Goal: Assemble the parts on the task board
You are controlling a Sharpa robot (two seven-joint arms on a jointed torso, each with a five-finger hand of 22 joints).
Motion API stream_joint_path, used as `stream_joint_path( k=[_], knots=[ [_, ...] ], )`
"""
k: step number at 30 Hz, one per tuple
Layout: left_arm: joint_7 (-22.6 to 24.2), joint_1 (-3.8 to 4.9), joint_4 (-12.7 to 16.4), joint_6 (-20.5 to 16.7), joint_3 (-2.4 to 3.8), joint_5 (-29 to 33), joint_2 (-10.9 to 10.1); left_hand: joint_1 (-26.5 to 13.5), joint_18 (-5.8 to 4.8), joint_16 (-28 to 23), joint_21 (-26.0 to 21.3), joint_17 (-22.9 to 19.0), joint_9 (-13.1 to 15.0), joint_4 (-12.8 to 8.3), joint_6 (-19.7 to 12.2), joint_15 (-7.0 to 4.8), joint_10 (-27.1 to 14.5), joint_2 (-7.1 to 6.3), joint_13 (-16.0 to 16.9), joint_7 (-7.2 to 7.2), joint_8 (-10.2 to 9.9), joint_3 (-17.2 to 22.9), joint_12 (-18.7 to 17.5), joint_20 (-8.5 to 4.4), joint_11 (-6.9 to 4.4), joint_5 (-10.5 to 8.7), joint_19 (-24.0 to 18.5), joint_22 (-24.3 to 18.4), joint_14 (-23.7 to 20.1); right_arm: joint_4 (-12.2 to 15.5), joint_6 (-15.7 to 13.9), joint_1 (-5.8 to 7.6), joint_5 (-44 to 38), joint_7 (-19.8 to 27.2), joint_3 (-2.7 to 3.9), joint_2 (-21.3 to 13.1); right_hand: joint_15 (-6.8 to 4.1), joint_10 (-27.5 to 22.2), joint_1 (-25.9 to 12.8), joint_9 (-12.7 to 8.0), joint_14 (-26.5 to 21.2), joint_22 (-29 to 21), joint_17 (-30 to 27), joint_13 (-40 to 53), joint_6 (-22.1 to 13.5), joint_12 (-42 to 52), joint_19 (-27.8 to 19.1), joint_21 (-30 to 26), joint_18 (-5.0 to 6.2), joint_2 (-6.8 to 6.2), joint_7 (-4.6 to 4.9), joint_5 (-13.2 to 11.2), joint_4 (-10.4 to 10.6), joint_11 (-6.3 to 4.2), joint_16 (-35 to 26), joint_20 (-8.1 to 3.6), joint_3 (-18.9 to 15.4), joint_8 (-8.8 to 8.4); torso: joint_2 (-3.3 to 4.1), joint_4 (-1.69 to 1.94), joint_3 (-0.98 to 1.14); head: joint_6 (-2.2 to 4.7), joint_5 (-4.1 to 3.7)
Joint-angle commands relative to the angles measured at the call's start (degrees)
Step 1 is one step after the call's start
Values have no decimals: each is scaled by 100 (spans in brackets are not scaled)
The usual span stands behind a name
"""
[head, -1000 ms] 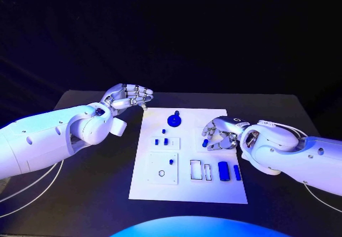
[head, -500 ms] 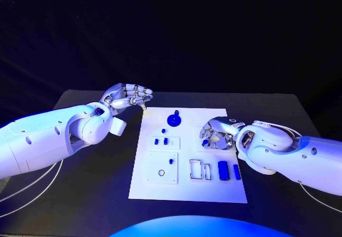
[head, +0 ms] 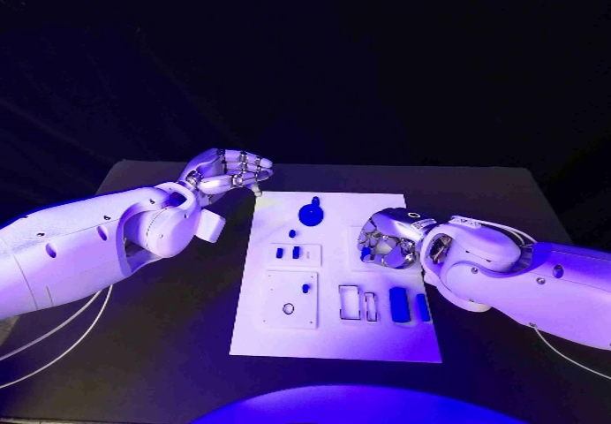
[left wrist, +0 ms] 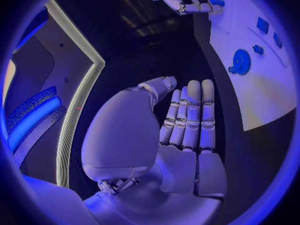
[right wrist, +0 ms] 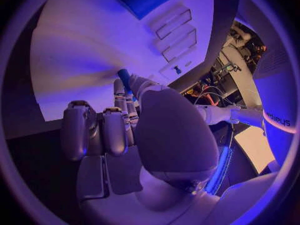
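Task board point(head: 334, 336) sits mid-table on the black table point(head: 509, 203), long axis running away from you; the right hand point(head: 388, 240) is over its right side, fingers curled in and pinching a small blue peg point(right wrist: 124, 77) between thumb and fingertips; you can see the peg's tip poking out past the fingers in the right wrist view, just above the white surface; whether it touches the board, cannot tell.

Left hand point(head: 230, 171) hovers off the board's far left corner, above the table; fingers point(left wrist: 190, 112) lie gently curled and close together, thumb held apart below them, nothing in them.

Parts on the board: a round blue disc piece point(head: 311, 213) near the far edge; a small blue dot point(head: 291, 234) just in front of it; two small blue pieces point(head: 288, 253) in a square recess on the left; a plate with an oval slot point(head: 289, 308) nearer to you; two empty rectangular slots point(head: 358, 302) beside it; two upright blue blocks point(head: 410, 306) to their right, close together, just below the right hand.
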Motion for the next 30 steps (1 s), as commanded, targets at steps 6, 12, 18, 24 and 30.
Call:
stream_joint_path(
  k=[6, 12, 18, 24, 30],
  knots=[
    [12, 6, 9, 47, 3, 7, -5, -14, 81, -28, -25, -12, 5, -20, -25, 0, -23, 50, -9, -1, 41, -25, 38, -9, -6, 3, -26, -6, -29, 7, -104, -51, -197, 64, -11, 29, -60, 275, -105, 160, 194, 866, 36, 50, 189, -18, 290, 162, -25, 189, -11, -24, -361, -55, 40, -57, 621, 173, 2, 1, 2, -16, -11],
    [11, 6, 3, 47, 2, 7, -2, -14, 81, -28, -25, -12, 5, -20, -25, 0, -23, 50, -9, -1, 41, -25, 38, -9, -6, 3, -26, -6, -29, 48, -311, -56, -204, 80, -10, 14, -73, 393, -384, 311, 195, 913, 38, 66, 181, -56, 306, 236, -39, 132, -19, -22, -625, -76, 51, -70, 927, 282, 2, -1, 4, -10, -13],
    [10, 6, -8, 48, 1, 7, 0, -14, 81, -28, -25, -12, 5, -20, -25, 0, -23, 50, -9, -1, 41, -25, 38, -9, -6, 3, -26, -6, -29, 104, -524, -55, -165, 94, -8, -18, -79, 448, -544, 401, 199, 962, 46, 77, 166, -80, 329, 329, -57, 110, -23, -15, -780, -83, 61, -76, 1078, 343, 0, 6, 5, -5, -20],
    [9, 6, -22, 47, 0, 7, 3, -14, 81, -28, -25, -12, 5, -20, -25, 0, -23, 50, -9, -1, 41, -25, 38, -9, -6, 3, -26, -6, -29, 220, -638, 35, -80, 85, 11, -127, -80, 457, -584, 422, 199, 969, 41, 79, 161, -86, 332, 340, -59, 107, -24, -15, -812, -84, 61, -78, 1109, 356, -7, -3, -3, 0, -30],
    [14, 5, -40, 50, -1, 7, 19, -14, 81, -28, -25, -12, 5, -20, -25, 0, -23, 50, -9, -1, 41, -25, 38, -9, -6, 3, -26, -6, -29, 521, -778, 199, 40, 124, 43, -307, -81, 464, -629, 447, 200, 983, 44, 81, 153, -96, 338, 366, -64, 101, -24, -15, -854, -85, 65, -79, 1146, 371, -15, -2, -5, 20, -34]
  ],
)
